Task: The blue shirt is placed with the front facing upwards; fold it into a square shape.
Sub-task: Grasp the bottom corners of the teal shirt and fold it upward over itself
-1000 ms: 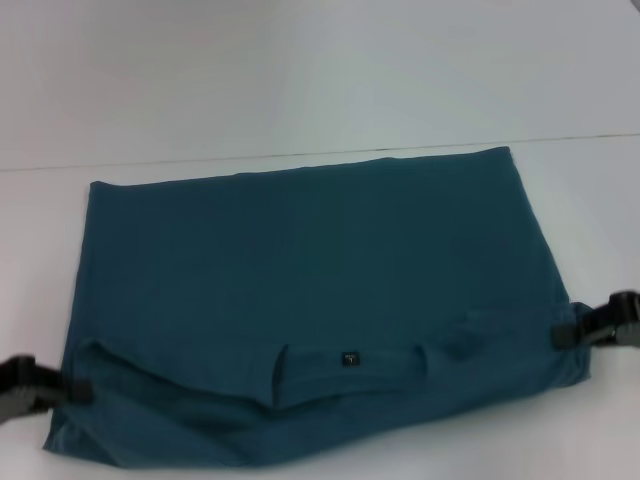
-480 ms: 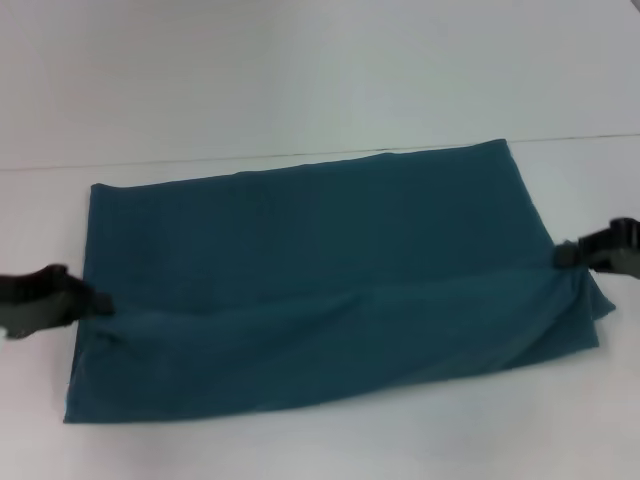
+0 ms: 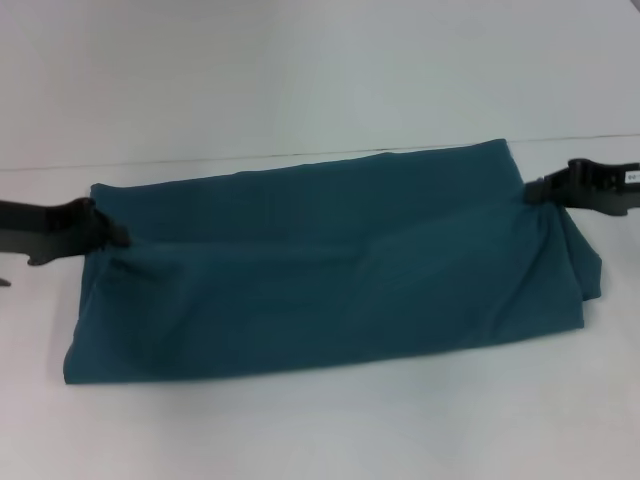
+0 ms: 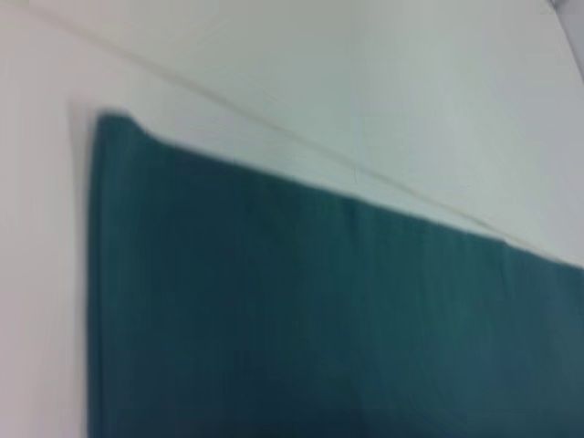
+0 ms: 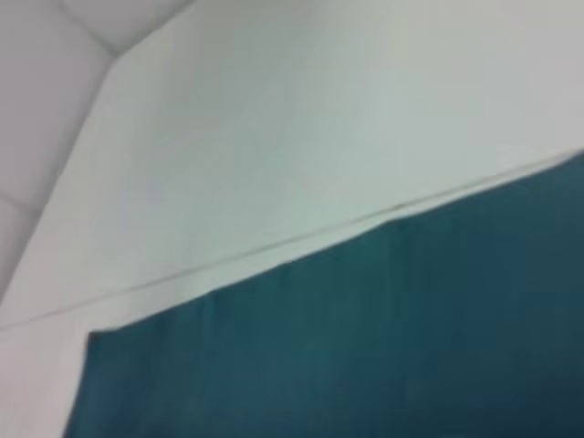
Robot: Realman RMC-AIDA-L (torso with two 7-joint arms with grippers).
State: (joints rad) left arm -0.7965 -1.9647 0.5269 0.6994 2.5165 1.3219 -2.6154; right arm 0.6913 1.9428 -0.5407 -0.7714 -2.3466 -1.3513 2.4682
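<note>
1. Head view. The blue shirt (image 3: 330, 265) lies on the white bench (image 3: 320, 430) as a wide folded band. The near edge is doubled over towards the far hem, and no collar or print shows. The left hand (image 3: 110, 232) meets the cloth at the band's left end near the far corner. The right hand (image 3: 540, 190) meets it at the right end near the far corner. Each appears to be pinching the carried edge of the shirt, judging by creases running from both contact points. The right end bulges in loose layers.

2. Left wrist view. Only the shirt's flat far corner (image 4: 114, 128) and the bench show; the hand itself is out of sight.

3. Right wrist view. The far hem (image 5: 365, 239) runs straight along the bench; no part of the hand is visible.

4. Step in hand, as a judgement: laying the carried edge onto the far hem. It is done well by keeping both ends level and gently taut, matching edge to edge, lowering before release, and smoothing the slack at the right end.
</note>
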